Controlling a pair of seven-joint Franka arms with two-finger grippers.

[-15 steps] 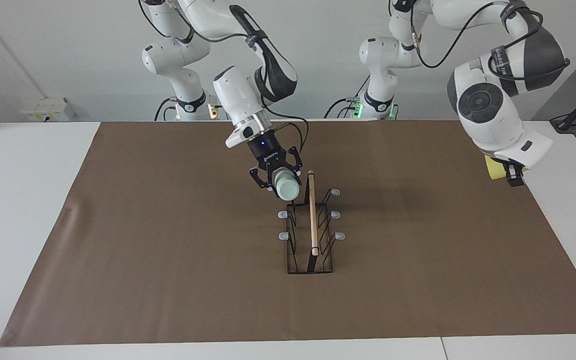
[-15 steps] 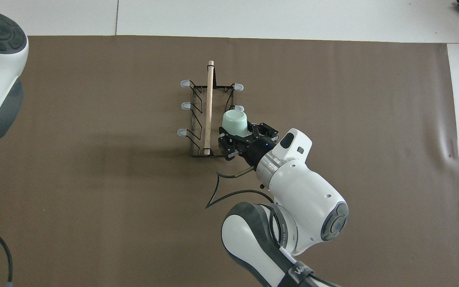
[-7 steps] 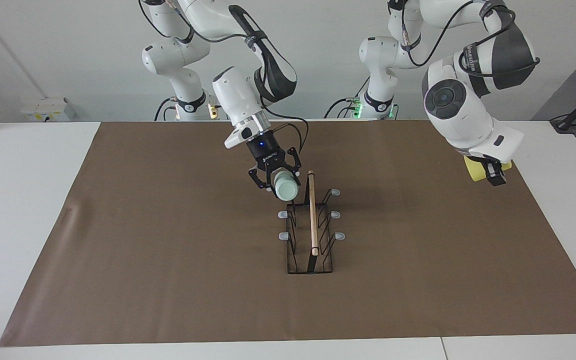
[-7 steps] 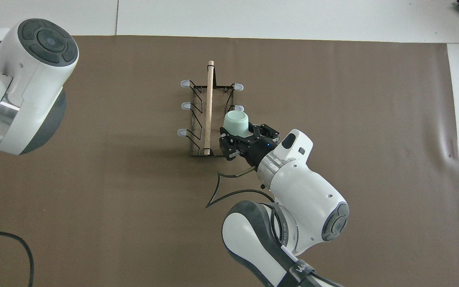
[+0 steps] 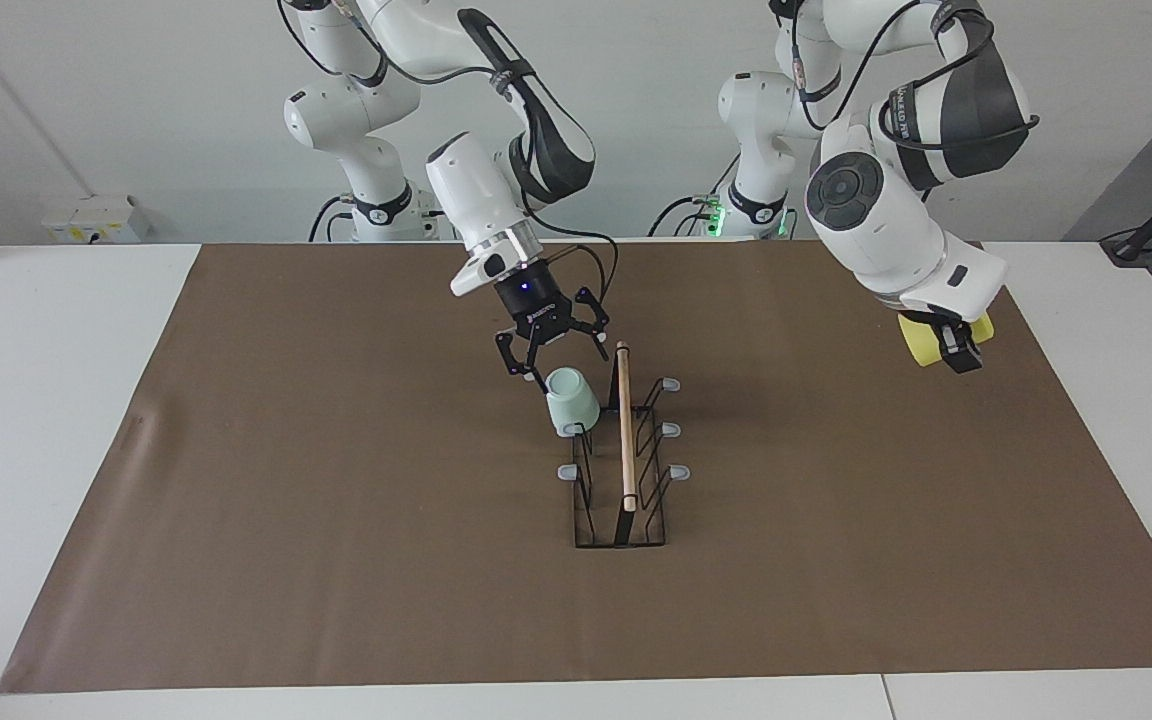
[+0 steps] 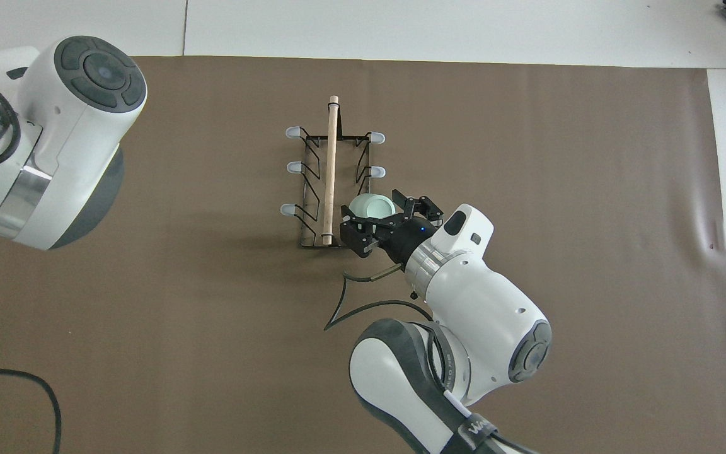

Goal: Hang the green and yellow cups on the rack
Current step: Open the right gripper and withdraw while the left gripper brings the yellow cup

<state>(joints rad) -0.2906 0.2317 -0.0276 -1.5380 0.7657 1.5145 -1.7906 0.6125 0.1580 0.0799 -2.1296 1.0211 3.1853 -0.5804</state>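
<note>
The pale green cup (image 5: 571, 403) (image 6: 370, 203) hangs mouth-down and tilted on the rack's prong nearest the robots, on the right arm's side. My right gripper (image 5: 556, 360) (image 6: 387, 221) stands open just above the green cup, its fingers spread clear of it. The black wire rack (image 5: 624, 450) (image 6: 330, 164) with a wooden rod on top stands mid-table. Raised over the mat's edge at the left arm's end, my left gripper (image 5: 956, 352) is shut on the yellow cup (image 5: 921, 340). In the overhead view the left arm's wrist hides both.
A brown mat (image 5: 336, 500) covers most of the white table (image 5: 46, 400). A black cable (image 6: 344, 302) loops under the right wrist. The rack's other grey-tipped prongs (image 5: 671, 428) are bare.
My right gripper has opened and released the green cup, which dropped onto the prong. The left arm has carried the yellow cup toward the middle of the table.
</note>
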